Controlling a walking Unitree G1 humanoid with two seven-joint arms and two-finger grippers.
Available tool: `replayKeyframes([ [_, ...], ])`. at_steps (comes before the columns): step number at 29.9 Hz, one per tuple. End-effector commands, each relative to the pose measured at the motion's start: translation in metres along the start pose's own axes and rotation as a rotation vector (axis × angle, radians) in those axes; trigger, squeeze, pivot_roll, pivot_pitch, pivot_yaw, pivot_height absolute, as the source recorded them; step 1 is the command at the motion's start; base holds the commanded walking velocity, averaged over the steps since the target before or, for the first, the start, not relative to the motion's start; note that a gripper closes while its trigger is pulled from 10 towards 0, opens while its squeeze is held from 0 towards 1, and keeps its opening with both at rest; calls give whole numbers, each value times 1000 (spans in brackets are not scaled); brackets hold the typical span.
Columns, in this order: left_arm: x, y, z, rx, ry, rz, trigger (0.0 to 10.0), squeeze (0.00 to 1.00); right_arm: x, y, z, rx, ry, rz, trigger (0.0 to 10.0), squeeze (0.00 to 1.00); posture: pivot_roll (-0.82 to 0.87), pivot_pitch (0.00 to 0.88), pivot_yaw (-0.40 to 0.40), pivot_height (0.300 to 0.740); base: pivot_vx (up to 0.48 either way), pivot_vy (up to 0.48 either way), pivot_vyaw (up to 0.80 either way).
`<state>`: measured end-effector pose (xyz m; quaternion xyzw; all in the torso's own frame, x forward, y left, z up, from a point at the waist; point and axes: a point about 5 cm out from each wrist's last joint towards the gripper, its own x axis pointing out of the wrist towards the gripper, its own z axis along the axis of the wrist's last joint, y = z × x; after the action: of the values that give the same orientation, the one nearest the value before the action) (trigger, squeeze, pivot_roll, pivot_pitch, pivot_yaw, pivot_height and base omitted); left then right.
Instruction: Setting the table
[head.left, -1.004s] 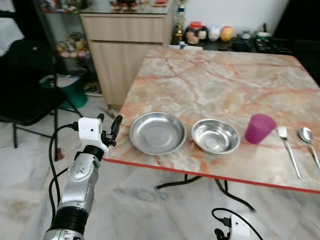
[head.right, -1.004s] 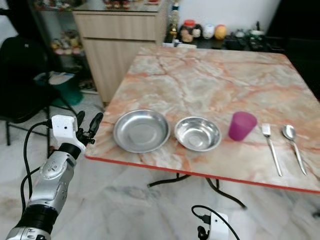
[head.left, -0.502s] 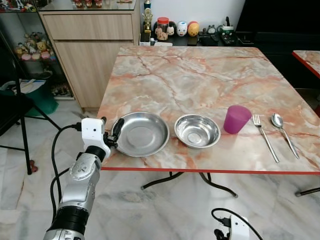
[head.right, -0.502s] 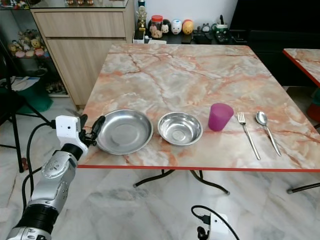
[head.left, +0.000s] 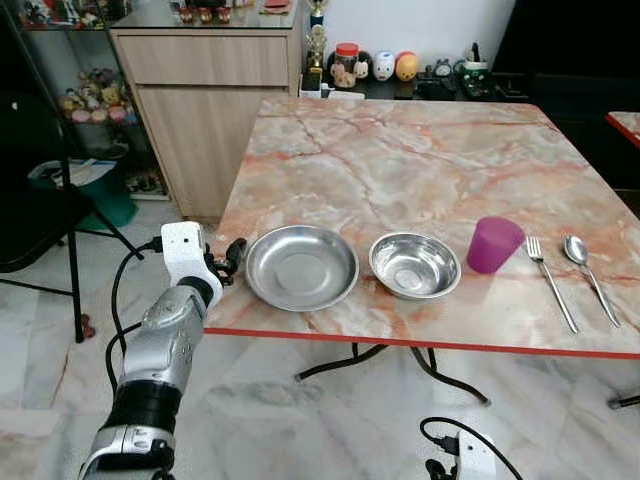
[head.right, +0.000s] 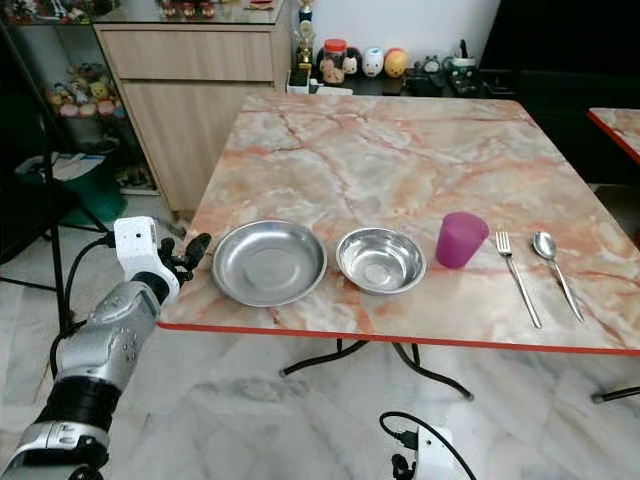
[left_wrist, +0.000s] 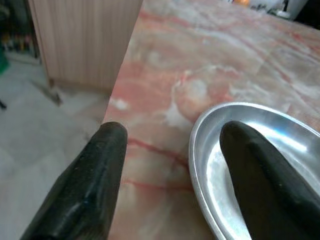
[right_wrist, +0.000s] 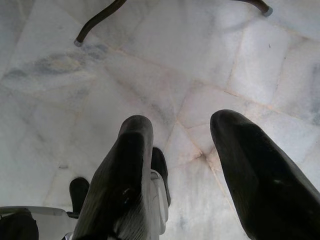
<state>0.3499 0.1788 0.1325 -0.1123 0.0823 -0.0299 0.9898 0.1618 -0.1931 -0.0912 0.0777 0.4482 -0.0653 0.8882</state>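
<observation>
marble bench (head.left: 420, 170) with a red edge, standing on a pale tiled floor (head.right: 250, 420). wooden cabinet (head.left: 205, 95) behind its far left corner, with small jars and figurines (head.left: 385, 66) on a low dark shelf beside it. along the near edge of the bench, left to right: wide steel plate (head.left: 301, 266), then a smaller steel bowl (head.left: 415, 265) just beside it, a purple cup (head.left: 494, 244), a fork (head.left: 552, 283) and a spoon (head.left: 590, 270) lying side by side, handles toward the robot. left claw (head.left: 226, 262) raised at the near left corner of the bench, right by the plate's left rim — fingers spread apart, holding nothing; in the left wrist view one finger (left_wrist: 260, 175) over the plate's rim (left_wrist: 200, 165), the other finger (left_wrist: 90, 185) out over the bare marble at the bench edge. right claw (right_wrist: 182, 170) hanging low over the floor, fingers parted and empty — ahead of it curved black bench legs (right_wrist: 100, 17).
</observation>
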Motion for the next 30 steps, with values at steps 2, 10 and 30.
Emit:
replayKeyframes([
  [2, 2, -4, 0, -83, 47, 8, 10000, 0, -1, -2, -5, -7, 24, -2, 10000, 0, 50, 0, -12, 740, 0, 0, 0],
  [10, 6, -8, -10, -53, 73, -3, 10000, 0, -1, -1, -6, -11, 29, -5, 10000, 0, 45, 0, -7, 740, 0, 0, 0],
  [30, 9, 1, -25, -20, -2, 64, 10000, 0, -2, -5, -7, -14, 28, -18, 10000, 0, 39, 0, -14, 740, 0, 0, 0],
])
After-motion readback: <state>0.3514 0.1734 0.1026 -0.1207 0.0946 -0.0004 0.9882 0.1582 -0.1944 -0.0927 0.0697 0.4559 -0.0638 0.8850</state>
